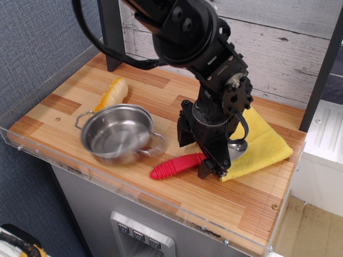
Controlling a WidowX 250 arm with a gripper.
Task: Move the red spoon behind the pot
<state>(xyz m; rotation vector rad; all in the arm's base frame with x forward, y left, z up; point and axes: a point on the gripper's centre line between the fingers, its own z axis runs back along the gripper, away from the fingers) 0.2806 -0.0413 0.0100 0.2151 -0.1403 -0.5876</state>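
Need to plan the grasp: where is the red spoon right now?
The red spoon lies near the table's front edge, just right of the pot, its bowl end under the gripper by the yellow cloth.

Pincer (pixel 210 163) down over red spoon (pixel 177 166), between pot (pixel 117 141) and yellow cloth (pixel 262 143).

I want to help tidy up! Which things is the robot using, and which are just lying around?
Using: the red spoon, the pot, the gripper at the spoon.

Lying around: the banana-shaped toy, the yellow cloth.
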